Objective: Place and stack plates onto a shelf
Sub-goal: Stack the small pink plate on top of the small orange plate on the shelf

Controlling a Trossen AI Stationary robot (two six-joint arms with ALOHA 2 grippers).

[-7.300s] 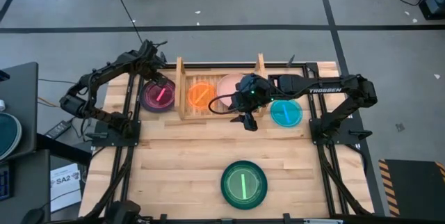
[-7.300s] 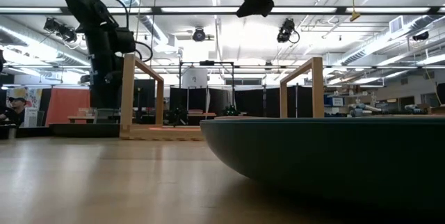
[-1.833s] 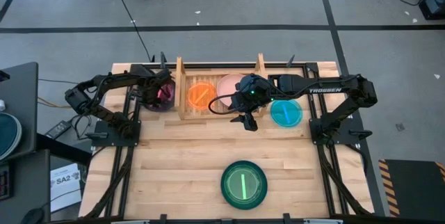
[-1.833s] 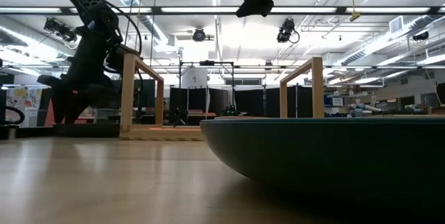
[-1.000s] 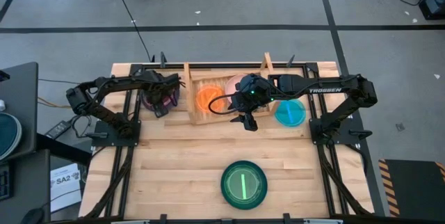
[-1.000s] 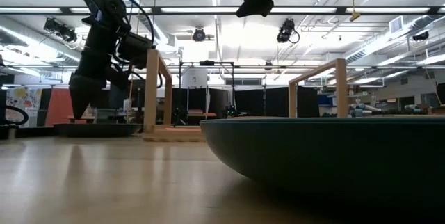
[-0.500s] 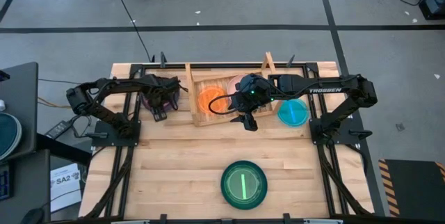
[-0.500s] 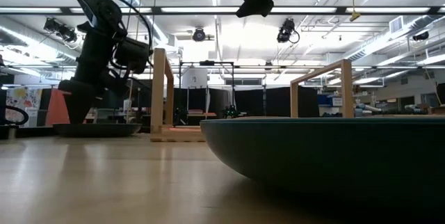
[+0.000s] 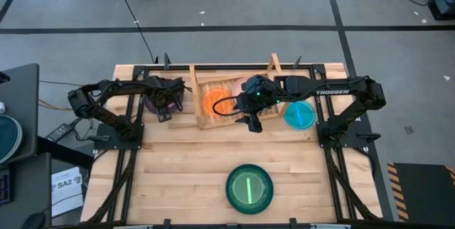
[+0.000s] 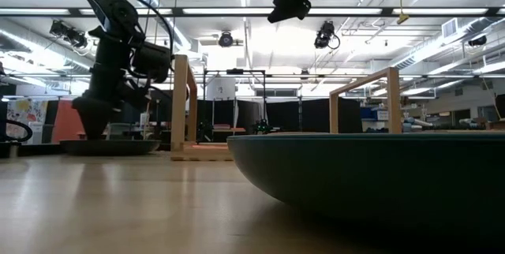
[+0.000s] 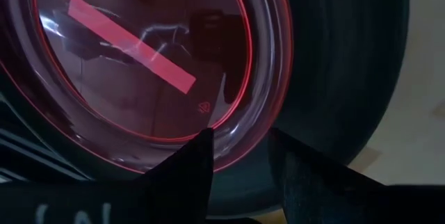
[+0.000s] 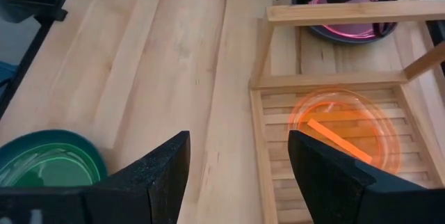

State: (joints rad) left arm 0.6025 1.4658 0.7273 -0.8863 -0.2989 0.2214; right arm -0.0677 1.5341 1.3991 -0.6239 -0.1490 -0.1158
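A maroon plate (image 11: 139,64) lies nested in a darker purple plate (image 11: 341,64) on the table at the far left, beside the shelf (image 9: 229,119). My left gripper (image 11: 240,137) points steeply down over the plates, open, one finger inside the maroon rim and one outside it. The shelf sits skewed, with an orange plate (image 9: 213,103) and a pink plate (image 9: 238,84) lying on its slats. A cyan plate (image 9: 299,115) lies on the table to the shelf's right, and a green plate (image 9: 249,188) near the front edge. My right gripper (image 9: 250,124) hangs open above the shelf's front. My left gripper stands astride the maroon plate's rim (image 11: 240,116), coming from above. One fingertip (image 11: 201,144) is over the plate's inside, the other (image 11: 278,144) over the purple plate outside it. Whether either finger touches the rim, I cannot tell. Both plates lie flat on the table.
The shelf's two upright side boards (image 10: 183,104) (image 10: 390,100) stand to either side of its slats. Bare tabletop (image 9: 178,165) spreads between the shelf and the green plate. Black frame rails run along the table's edges.
My left gripper has sunk a little toward the maroon plate, turning a good way as it went, and its fingers have closed a little. The shelf has slid a touch further toward the table's right edge. My right arm has kept still.
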